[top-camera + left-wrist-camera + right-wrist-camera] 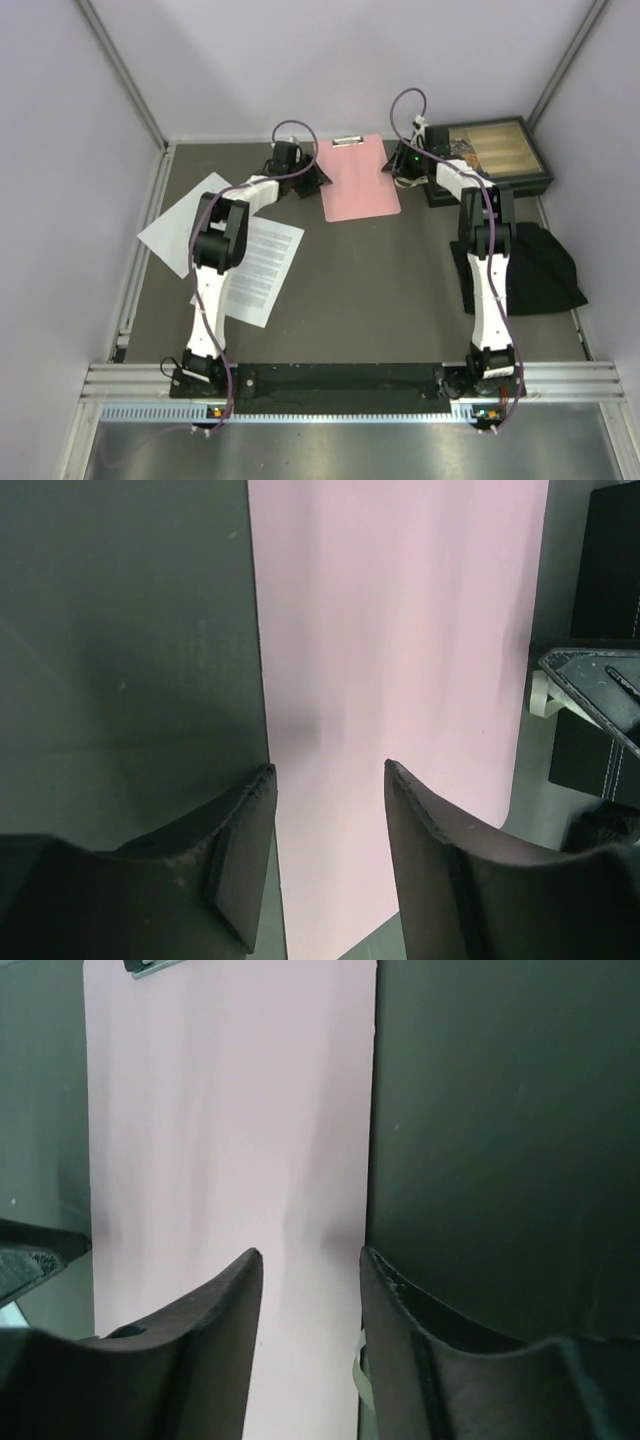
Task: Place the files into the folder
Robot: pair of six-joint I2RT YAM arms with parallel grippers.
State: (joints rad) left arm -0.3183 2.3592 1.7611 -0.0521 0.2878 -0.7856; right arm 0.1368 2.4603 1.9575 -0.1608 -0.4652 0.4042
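The left gripper (328, 772) is released. Its two fingers stand apart with nothing between them, low over the left long edge of the folder (362, 185). In the left wrist view that edge runs under one finger, and the other finger is over the pink surface.

The right gripper (310, 1255) is likewise slack, its two fingers parted and empty. It sits at the folder's right long edge. One finger is over pink, and the other is at the line where the pink meets the dark table (380, 290).

So two grippers flank one folder, one on each long side. The folder lies flat at the far middle of the table. Its single metal clip (347, 141) is at the far short edge, and no paper lies on it.

There are two files, both well apart from the folder on the left half of the table. The densely printed sheet (262, 272) lies nearer the middle, partly under the left arm (212, 290). The sparsely printed sheet (172, 228) lies further left, turned at an angle. The two sheets meet beneath the arm, and which one is on top I cannot tell.

One dark box (495, 150) sits in the far right corner, just beside the right gripper. One black cloth (535, 268) lies crumpled on the right, beside the right arm (488, 270).
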